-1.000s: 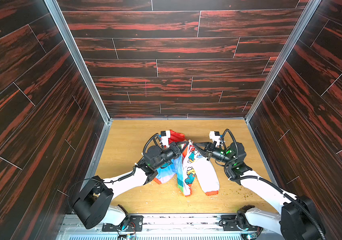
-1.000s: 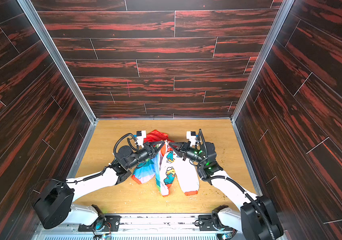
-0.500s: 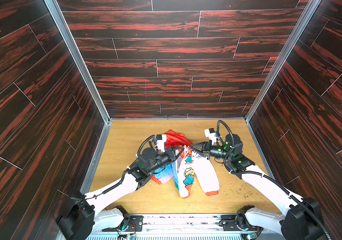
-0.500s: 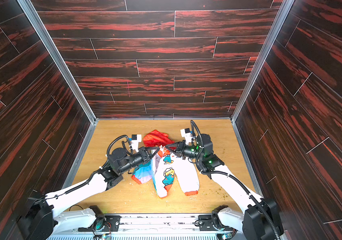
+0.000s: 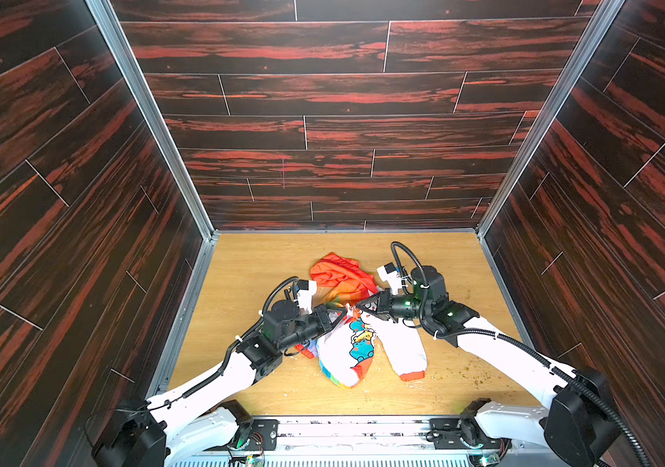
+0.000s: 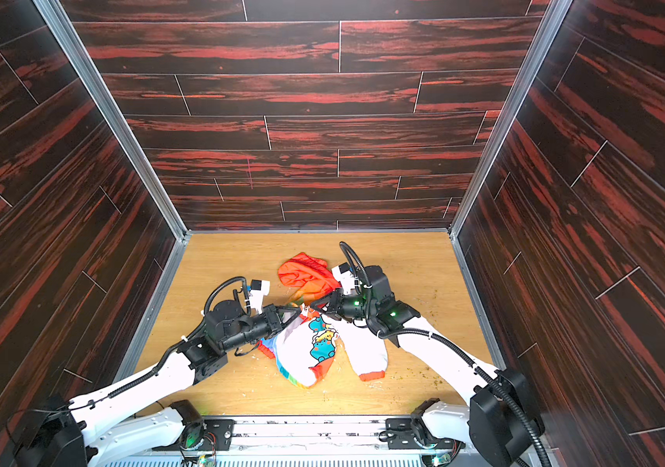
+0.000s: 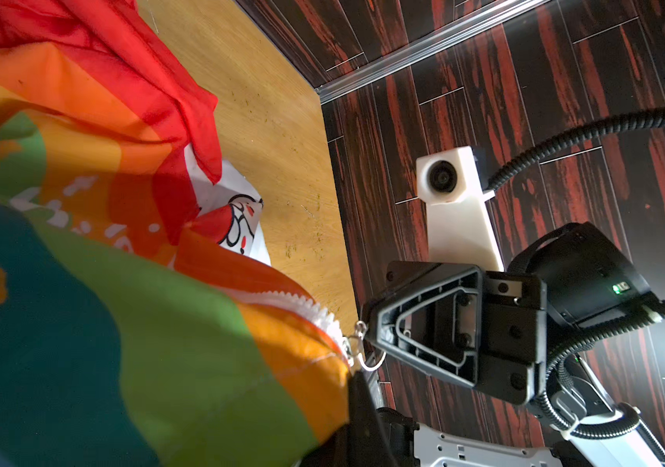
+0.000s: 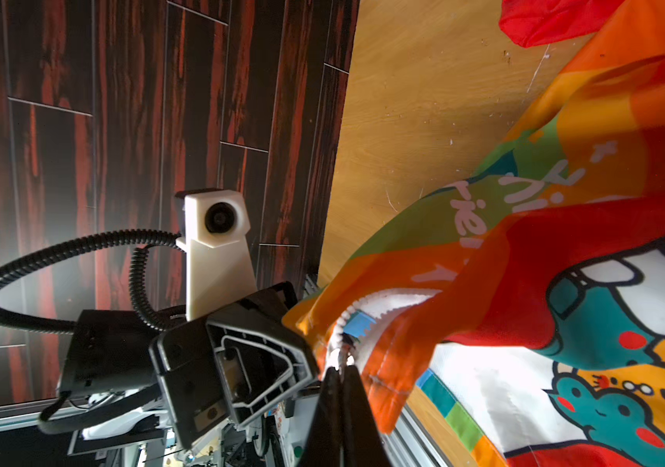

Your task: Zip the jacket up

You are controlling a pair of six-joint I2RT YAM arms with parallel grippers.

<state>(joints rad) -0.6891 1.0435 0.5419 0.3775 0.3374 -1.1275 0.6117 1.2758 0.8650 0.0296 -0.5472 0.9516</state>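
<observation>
The jacket (image 5: 347, 352) lies bunched mid-table (image 5: 258, 258), hood (image 5: 338, 271) toward the back wall, and my grippers meet tip to tip at its zip. My left gripper (image 5: 342, 313) is clamped on the orange edge beside the teeth (image 7: 322, 316), anchoring the cloth so it cannot ride along. My right gripper (image 5: 359, 304) pinches the pull (image 7: 357, 337) by its ring, ready to draw it. I cannot tell how much of the zip is closed.
</observation>
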